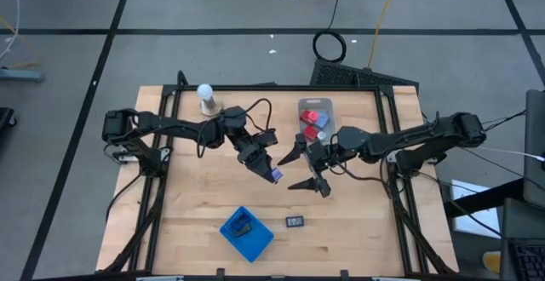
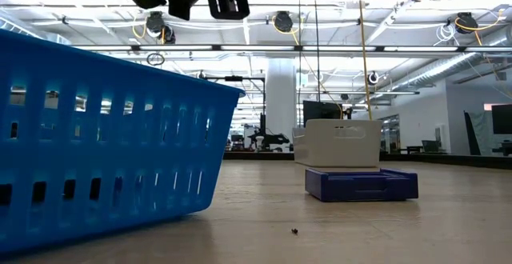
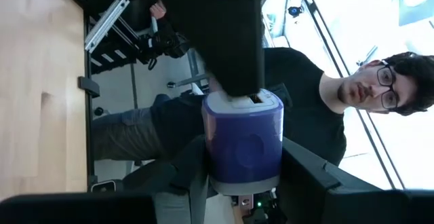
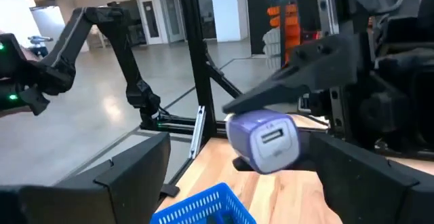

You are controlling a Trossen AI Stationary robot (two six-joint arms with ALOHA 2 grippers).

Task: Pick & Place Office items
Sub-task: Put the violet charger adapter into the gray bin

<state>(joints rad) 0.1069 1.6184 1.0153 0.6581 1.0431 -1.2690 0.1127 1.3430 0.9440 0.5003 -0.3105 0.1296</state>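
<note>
Blue tray (image 1: 247,234), grey bin (image 1: 314,119), white ball (image 1: 204,92), person (image 3: 305,108) beyond table.

— Stock count, table?
— I log one blue basket (image 1: 247,234), one grey bin (image 1: 313,119), one white ball (image 1: 204,92) on a stand.
— Office items?
— One purple piece (image 1: 275,174) between my arms, one flat black rectangle (image 1: 295,221), two red blocks (image 1: 310,116) in the bin.

we see a purple piece (image 1: 275,174) with a pale grey face, pinched by the black left gripper (image 1: 271,171). the slotted tray (image 1: 247,233) is bright blue, the table (image 1: 196,204) light wood, the ball (image 1: 204,92) white, and the blocks (image 1: 308,116) in the grey bin (image 1: 316,104) red and blue.
</note>
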